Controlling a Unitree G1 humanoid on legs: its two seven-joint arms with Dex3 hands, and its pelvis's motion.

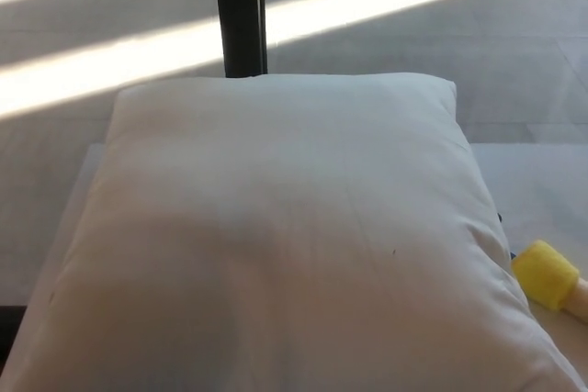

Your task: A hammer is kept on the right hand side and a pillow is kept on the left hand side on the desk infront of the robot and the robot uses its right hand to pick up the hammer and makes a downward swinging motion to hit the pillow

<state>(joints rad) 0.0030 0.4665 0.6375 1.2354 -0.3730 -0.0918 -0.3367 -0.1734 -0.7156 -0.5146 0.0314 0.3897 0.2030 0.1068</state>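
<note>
Lying beside the pillow (276, 236), the hammer (549, 277) rests untouched.

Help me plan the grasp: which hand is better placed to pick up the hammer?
Right, probably. The hammer lies at the picture's right edge, the robot's right, past the pillow, which fills the middle and left of the desk. A left-hand reach would cross the pillow. Neither hand is in view.

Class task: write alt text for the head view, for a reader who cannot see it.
A large white pillow fills most of the frame, lying on a pale desk. At the lower right edge, beside the pillow, the yellow head of a hammer pokes into view. Neither robot hand is visible; behind the desk stands a dark post on a sunlit floor.
</note>
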